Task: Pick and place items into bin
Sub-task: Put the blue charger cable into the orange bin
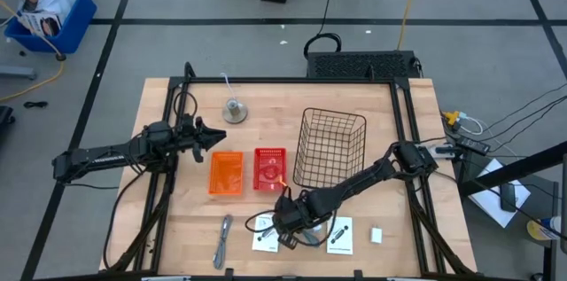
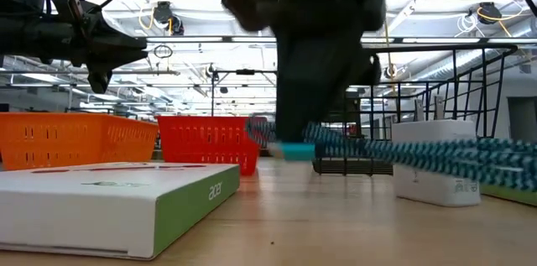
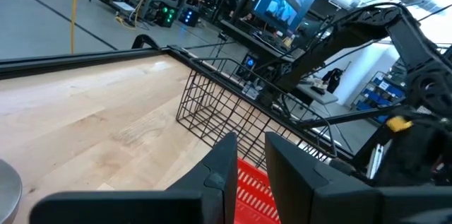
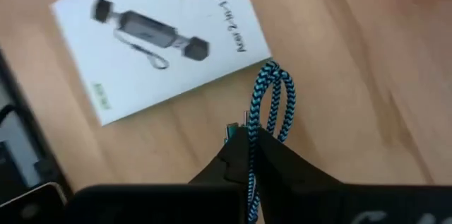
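Observation:
My right gripper (image 1: 288,221) is low over the table's near side, between two white cards, and shut on a teal-and-black braided cable (image 4: 272,104). The printed card (image 4: 159,37) lies flat just beyond the fingers; in the low view it is the white box (image 2: 117,199). The second card (image 1: 339,235), a small white block (image 1: 376,235) and a bundled grey cable (image 1: 223,240) lie flat on the table's near part. My left gripper (image 1: 209,136) hovers open above the orange bin (image 1: 226,174), touching nothing. My right gripper pinches the braided cable between its two fingers, coming from above and pointing down. A doubled loop of the cable (image 4: 274,90) sticks out past the fingertips. In the low view the cable (image 2: 403,153) runs off sideways from the gripper just above the tabletop.
A red bin (image 1: 270,167) stands beside the orange one, and a black wire basket (image 1: 330,146) stands to its right. A round grey bell (image 1: 235,111) sits toward the far edge. My right arm stretches across the table's right half.

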`<state>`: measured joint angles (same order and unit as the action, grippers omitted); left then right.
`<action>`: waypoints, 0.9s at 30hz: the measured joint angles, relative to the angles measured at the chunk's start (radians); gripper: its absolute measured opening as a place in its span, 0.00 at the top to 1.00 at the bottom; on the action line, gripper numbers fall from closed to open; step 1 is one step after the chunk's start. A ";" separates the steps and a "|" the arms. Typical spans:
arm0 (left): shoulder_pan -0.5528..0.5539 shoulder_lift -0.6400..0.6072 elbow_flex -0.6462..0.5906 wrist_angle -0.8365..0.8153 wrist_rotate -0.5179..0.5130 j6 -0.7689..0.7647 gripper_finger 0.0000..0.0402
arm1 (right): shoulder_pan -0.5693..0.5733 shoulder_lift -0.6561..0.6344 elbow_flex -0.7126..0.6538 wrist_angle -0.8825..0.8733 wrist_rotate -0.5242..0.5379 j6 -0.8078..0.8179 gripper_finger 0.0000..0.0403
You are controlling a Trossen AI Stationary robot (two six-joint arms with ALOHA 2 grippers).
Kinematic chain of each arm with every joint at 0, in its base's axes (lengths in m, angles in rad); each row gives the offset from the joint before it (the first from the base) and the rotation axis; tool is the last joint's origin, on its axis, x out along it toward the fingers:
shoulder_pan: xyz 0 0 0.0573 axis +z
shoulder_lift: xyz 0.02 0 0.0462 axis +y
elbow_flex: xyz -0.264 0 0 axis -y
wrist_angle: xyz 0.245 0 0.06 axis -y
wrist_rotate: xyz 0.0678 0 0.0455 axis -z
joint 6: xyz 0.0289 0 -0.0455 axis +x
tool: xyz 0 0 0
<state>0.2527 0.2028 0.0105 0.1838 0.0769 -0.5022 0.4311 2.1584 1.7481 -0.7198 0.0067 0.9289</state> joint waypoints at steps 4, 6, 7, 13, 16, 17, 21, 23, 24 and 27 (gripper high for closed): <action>0.000 0.000 0.000 0.000 0.000 0.000 0.81 | 0.016 -0.038 0.000 0.014 0.045 -0.016 1.00; 0.000 0.000 0.000 0.000 0.000 0.000 0.81 | 0.026 -0.056 0.001 0.024 0.082 -0.028 1.00; 0.000 0.000 0.000 0.000 0.000 0.000 0.81 | 0.030 -0.065 0.001 0.026 0.101 -0.035 1.00; 0.000 0.000 0.000 0.000 0.000 0.000 0.81 | 0.056 -0.104 0.001 0.109 0.151 -0.104 1.00; 0.000 0.000 0.000 0.000 0.000 0.000 0.81 | 0.062 -0.114 0.003 0.144 0.158 -0.146 1.00; 0.000 0.000 0.000 0.000 0.000 0.000 0.81 | 0.063 -0.116 0.003 0.154 0.171 -0.165 1.00; 0.000 0.000 0.000 0.001 0.001 -0.012 0.81 | 0.065 -0.134 0.003 0.196 0.232 -0.265 1.00; 0.000 0.000 0.000 0.001 0.006 -0.063 0.81 | 0.058 -0.144 0.003 0.210 0.276 -0.316 1.00; 0.000 0.000 0.000 0.001 0.013 -0.097 0.81 | 0.053 -0.149 0.003 0.213 0.290 -0.341 1.00; 0.000 0.000 0.000 0.017 0.075 -0.154 0.81 | 0.038 -0.166 0.003 0.242 0.329 -0.418 1.00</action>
<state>0.2527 0.2028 0.0105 0.2005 0.1523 -0.6564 0.4693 1.9925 1.7512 -0.4776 0.3359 0.5110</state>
